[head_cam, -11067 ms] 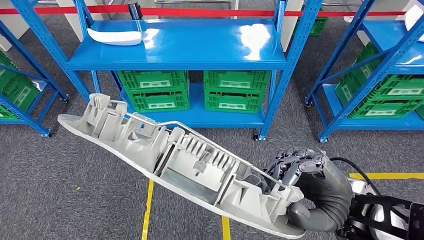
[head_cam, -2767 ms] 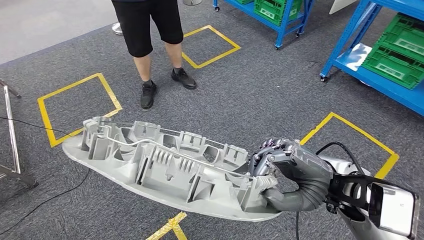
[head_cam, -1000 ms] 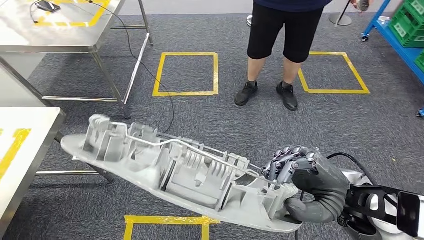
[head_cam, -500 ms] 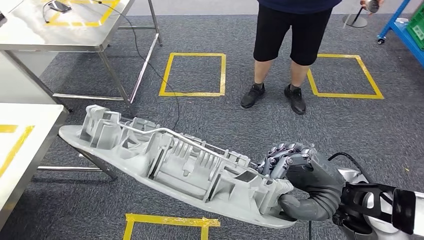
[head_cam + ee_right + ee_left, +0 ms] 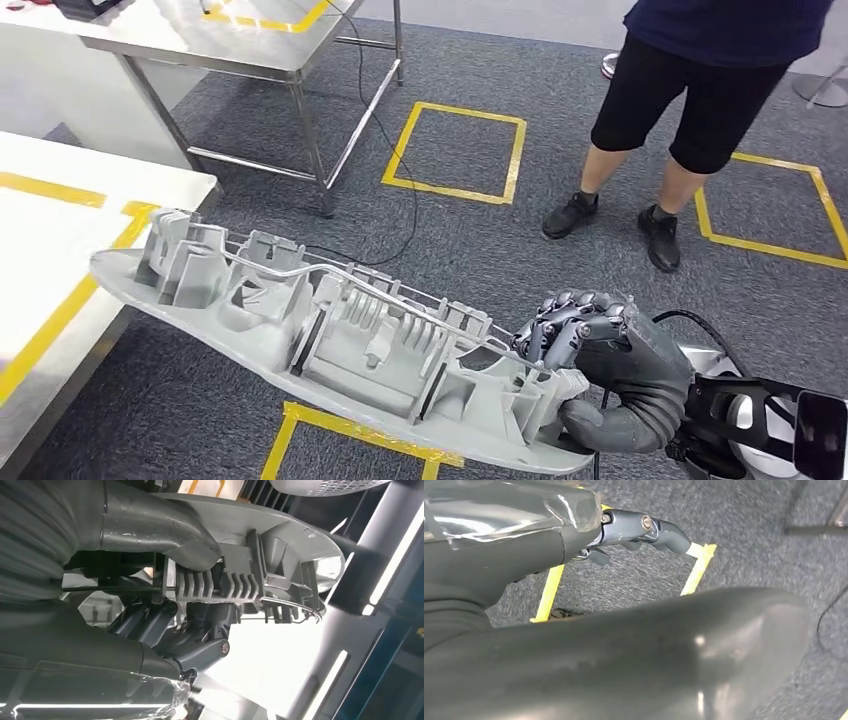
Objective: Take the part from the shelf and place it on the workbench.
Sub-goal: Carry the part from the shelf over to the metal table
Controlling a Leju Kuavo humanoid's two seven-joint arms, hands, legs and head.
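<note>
The right hand point(image 5: 600, 365) grips the part point(image 5: 330, 340) at its near right end only. The part is in the air above the floor, and its far left tip is over the edge of the white desk point(image 5: 60, 250). The left hand point(image 5: 634, 530) holds nothing; its fingers look curled, so I judge it clenched. The long part can tilt or slip in this one-end grasp, or its tip can strike the desk edge. A person point(image 5: 700, 100) stands near, on the far right.
</note>
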